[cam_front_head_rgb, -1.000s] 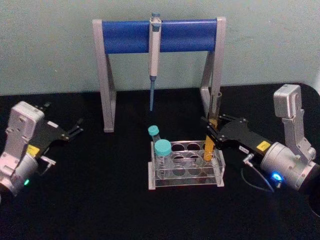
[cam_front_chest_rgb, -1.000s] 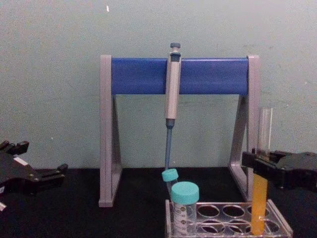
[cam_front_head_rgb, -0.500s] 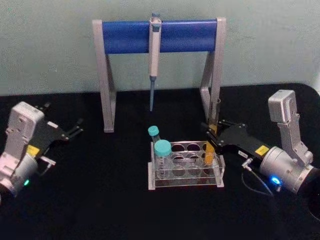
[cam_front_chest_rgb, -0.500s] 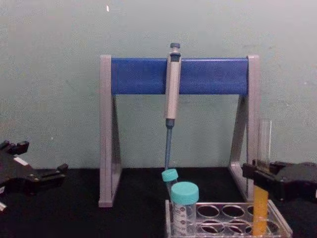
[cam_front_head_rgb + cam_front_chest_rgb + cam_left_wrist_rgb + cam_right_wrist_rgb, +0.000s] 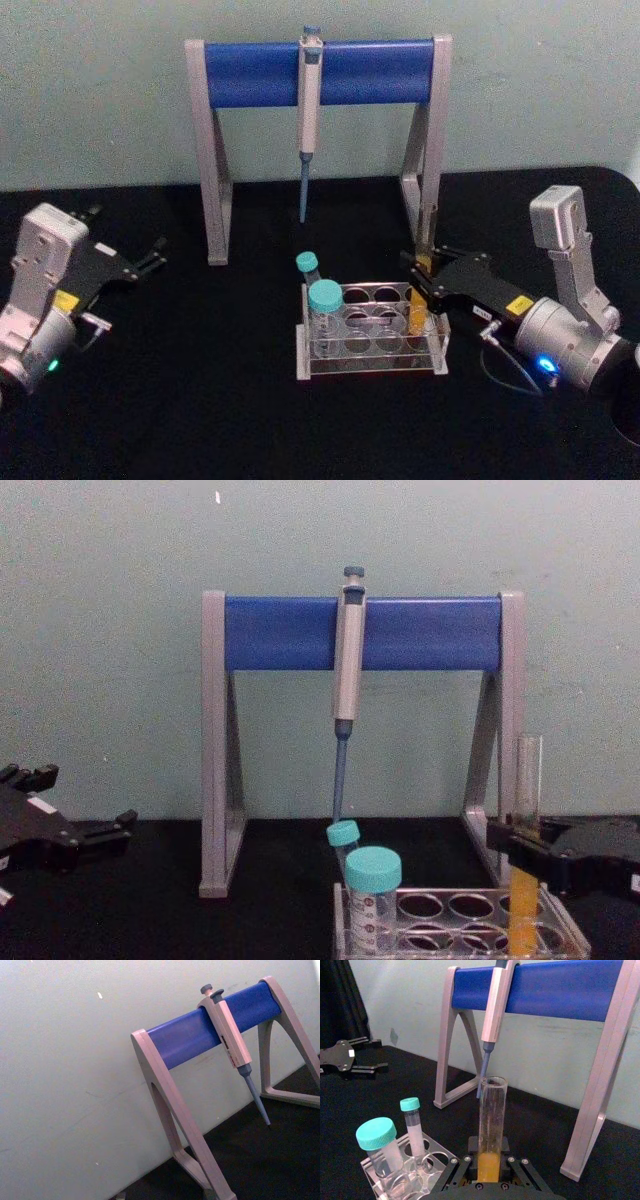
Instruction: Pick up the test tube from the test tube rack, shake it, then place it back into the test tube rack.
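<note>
The test tube (image 5: 418, 303) stands upright with its orange-yellow lower half inside the far right hole of the clear test tube rack (image 5: 372, 367). My right gripper (image 5: 420, 274) is shut on the test tube just above the rack's top tier. The chest view shows the test tube (image 5: 523, 900) sunk into the test tube rack (image 5: 455, 950), with the right gripper (image 5: 517, 846) clamped around its middle. From the right wrist, the test tube (image 5: 491, 1120) rises between the pads (image 5: 507, 1166). My left gripper (image 5: 150, 252) rests open at the table's left, away from the rack.
Two teal-capped tubes (image 5: 324, 298) occupy the rack's left end. Behind the rack stands a grey-and-blue pipette stand (image 5: 320, 72) with a pipette (image 5: 308, 120) hanging from its bar. The stand's right leg (image 5: 422, 190) is close behind the test tube. Black table all around.
My right gripper has come down with the test tube, whose bottom has sunk deeper into the rack's far right hole. The left arm has stayed put.
</note>
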`<state>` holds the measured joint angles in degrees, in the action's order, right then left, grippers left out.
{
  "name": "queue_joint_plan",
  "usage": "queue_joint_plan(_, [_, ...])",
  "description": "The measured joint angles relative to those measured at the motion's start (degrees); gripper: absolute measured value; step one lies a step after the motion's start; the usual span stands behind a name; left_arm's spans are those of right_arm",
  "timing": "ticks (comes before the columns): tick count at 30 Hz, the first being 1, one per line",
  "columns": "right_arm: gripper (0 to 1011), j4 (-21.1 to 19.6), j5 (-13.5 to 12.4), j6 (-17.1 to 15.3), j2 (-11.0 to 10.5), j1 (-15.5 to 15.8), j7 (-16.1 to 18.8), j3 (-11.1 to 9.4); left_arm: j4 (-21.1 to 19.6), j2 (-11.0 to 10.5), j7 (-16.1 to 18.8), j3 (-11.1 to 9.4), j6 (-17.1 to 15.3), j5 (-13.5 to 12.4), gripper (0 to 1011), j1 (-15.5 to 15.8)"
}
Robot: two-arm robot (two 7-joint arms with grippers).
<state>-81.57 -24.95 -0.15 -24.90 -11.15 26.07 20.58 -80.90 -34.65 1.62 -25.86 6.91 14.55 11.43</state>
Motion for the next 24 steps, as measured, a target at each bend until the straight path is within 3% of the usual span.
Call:
queue_joint_plan(15, [239,-0.01,0.39,-0.06,0.0,-0.05,-0.13,0.02,0.0,0.0,0.0,0.0,0.0,0.0,1001,0.0])
queue_joint_plan(24, [524,-0.04,0.28,-0.04,0.0,-0.06,-0.09,-0.02,0.0,0.0,0.0,0.0,0.0,0.0,1001,0.0])
